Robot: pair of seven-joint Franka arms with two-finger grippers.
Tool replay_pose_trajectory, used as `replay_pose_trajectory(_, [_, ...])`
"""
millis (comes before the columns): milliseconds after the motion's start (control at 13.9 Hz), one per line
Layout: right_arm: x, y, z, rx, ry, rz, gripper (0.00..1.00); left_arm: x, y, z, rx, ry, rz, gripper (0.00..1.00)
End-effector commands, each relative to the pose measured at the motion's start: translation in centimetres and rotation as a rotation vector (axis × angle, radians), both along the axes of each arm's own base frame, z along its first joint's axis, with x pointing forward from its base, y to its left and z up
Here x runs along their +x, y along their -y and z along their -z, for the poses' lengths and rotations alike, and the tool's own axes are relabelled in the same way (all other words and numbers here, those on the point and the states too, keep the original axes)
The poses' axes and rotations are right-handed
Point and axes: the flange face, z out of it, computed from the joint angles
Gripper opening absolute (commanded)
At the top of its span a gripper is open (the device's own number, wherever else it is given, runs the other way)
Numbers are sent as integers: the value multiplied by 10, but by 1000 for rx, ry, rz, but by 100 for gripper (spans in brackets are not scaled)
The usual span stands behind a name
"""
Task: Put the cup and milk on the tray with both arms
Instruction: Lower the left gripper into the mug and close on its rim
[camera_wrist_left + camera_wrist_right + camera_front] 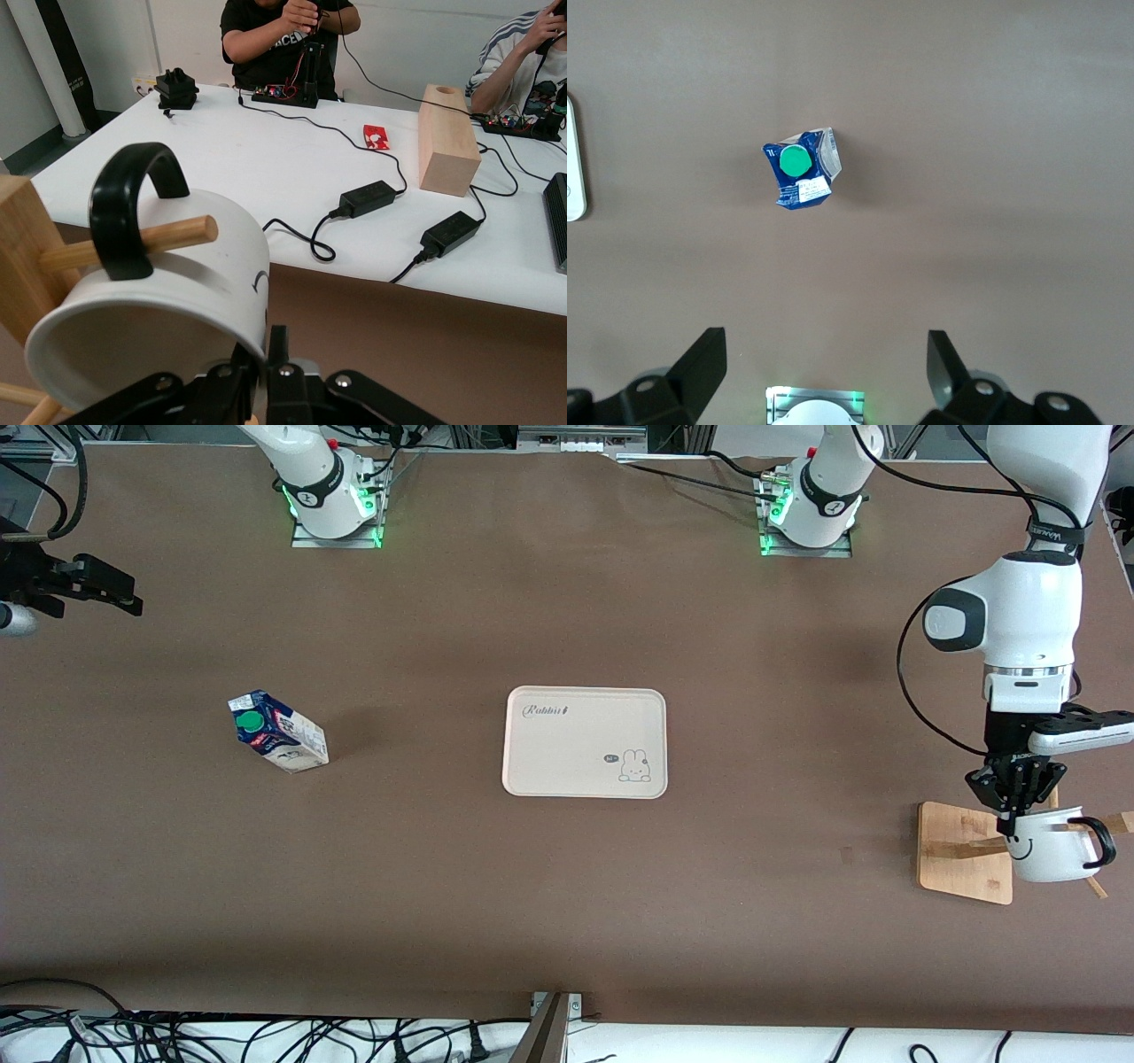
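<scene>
Nearest the front camera, at the left arm's end of the worktop, we have the cup hanging on a peg of the wooden rack, its black handle looped over the dowel. Our left gripper has its fingers closed on the cup's rim, one inside and one outside the wall. To do this step well, we judge the cup should slide out along the peg's line until the handle clears the tip — lifting straight up would likely catch the dowel and tip the rack.

Farther in, the tray lies bare mid-worktop, well apart from the cup. The milk stands a little tilted toward the right arm's end, beside no other thing.

The right gripper hangs high over that end, fingers spread wide and holding nothing — it waits with the milk in sight of its wrist camera.
</scene>
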Motion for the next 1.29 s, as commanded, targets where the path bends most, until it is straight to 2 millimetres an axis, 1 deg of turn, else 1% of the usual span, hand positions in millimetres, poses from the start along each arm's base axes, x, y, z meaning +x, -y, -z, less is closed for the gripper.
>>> replay_pose_trajectory(0, [1, 5, -4, -7, -4, 15, 100, 5, -2, -6, 9, 20, -4, 0])
replay_pose_trajectory(216, [1, 5, -4, -6, -6, 15, 100, 4, 3, -11, -16, 32, -12, 0])
replay_pose_trajectory(359, [1, 5, -3, -6, -6, 15, 100, 2, 12, -11, -86, 40, -52, 0])
replay_pose_trajectory(431, [1, 5, -3, -6, -6, 15, 100, 2, 28, -10, -143, 42, -66, 0])
replay_pose_trajectory(647, [1, 5, -4, -7, -4, 15, 100, -6, 48, -6, -226, 33, -110, 0])
replay_pose_trajectory(718, [1, 5, -3, -6, -6, 15, 100, -10, 50, -5, -243, 30, -126, 0])
replay_pose_trajectory(790, [1, 5, -4, -7, -4, 15, 100, -11, 56, -7, -248, 31, -117, 0])
replay_pose_trajectory(1149, [1, 5, -3, -6, -6, 15, 100, -13, 56, -15, -240, 41, -109, 0])
replay_pose_trajectory(1221, [1, 5, -4, -6, -6, 15, 100, -13, 56, -19, -240, 48, -108, 0])
